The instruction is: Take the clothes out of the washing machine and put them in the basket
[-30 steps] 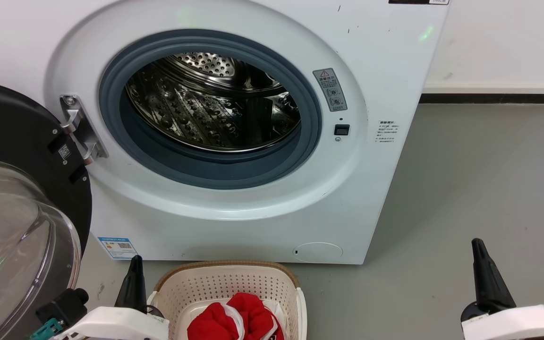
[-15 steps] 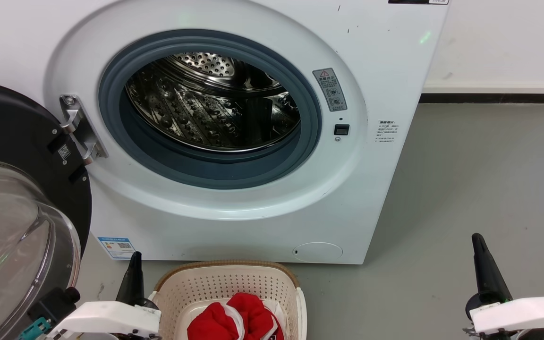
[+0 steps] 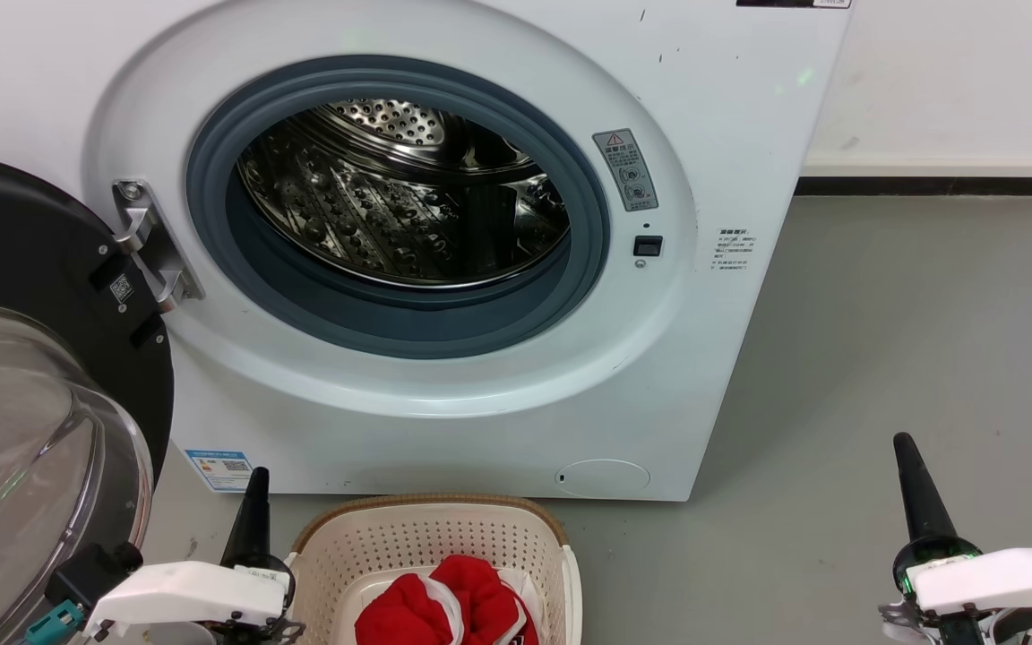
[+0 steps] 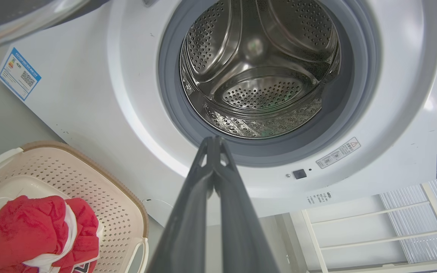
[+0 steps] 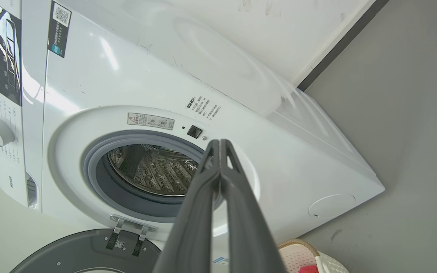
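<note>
Washing machine (image 3: 731, 116) fills upper frame: glossy white front, grey rubber ring round opening. Door (image 3: 23, 269) swung open at left edge, black frame w/ glass bubble. Drum (image 3: 408, 215) shiny perforated steel, looks empty. Basket (image 3: 431, 537) bottom centre: cream perforated plastic, rounded corners, brown woven-look rim. Clothes (image 3: 444, 609) heaped in basket: red w/ white trim, soft, light, floppy, prob. a bit slick; best pinch on bunched top fold. Left gripper (image 3: 256, 479) lower left, right gripper (image 3: 904, 443) lower right: fingers pressed together, nothing held
</note>
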Robot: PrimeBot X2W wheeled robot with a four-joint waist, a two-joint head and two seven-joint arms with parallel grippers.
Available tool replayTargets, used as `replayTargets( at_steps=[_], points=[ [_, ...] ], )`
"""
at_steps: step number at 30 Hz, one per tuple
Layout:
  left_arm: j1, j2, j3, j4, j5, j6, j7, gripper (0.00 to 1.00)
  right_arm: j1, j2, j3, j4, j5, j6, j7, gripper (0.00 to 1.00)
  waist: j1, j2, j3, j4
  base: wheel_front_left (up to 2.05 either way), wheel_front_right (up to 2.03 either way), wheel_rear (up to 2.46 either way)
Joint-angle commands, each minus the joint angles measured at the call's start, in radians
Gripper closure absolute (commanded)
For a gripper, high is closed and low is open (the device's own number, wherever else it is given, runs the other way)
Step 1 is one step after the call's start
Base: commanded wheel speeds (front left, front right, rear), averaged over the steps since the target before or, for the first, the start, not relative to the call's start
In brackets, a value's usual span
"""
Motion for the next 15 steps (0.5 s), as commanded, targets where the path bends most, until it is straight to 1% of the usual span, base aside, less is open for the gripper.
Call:
replayTargets(
  at_steps=[1,4,5,15],
  points=[
    [-0.027,0.001,0.006,-0.005,-0.034,-0.01,0.008,1.0,-0.025,-0.007,-0.003,0.0,0.036,0.0,0.008,1.0,-0.0001,0.0,0.0,0.0,0.0,0.0,0.0],
    [-0.03,0.001,0.009,-0.003,-0.067,-0.013,0.016,1.0,-0.033,-0.007,-0.005,0.006,0.071,0.0,0.016,1.0,-0.0001,0.0,0.0,0.0,0.0,0.0,0.0],
    [-0.034,0.001,0.011,-0.001,-0.1,-0.015,0.023,1.0,-0.038,-0.007,-0.007,0.012,0.104,0.0,0.023,1.0,-0.0001,0.0,0.0,0.0,0.0,0.0,0.0],
    [-0.047,0.001,0.019,0.005,-0.201,-0.023,0.048,1.0,-0.055,-0.006,-0.013,0.03,0.207,0.0,0.05,1.0,-0.0001,0.0,0.0,-0.001,0.0,0.0,0.0]
  ],
)
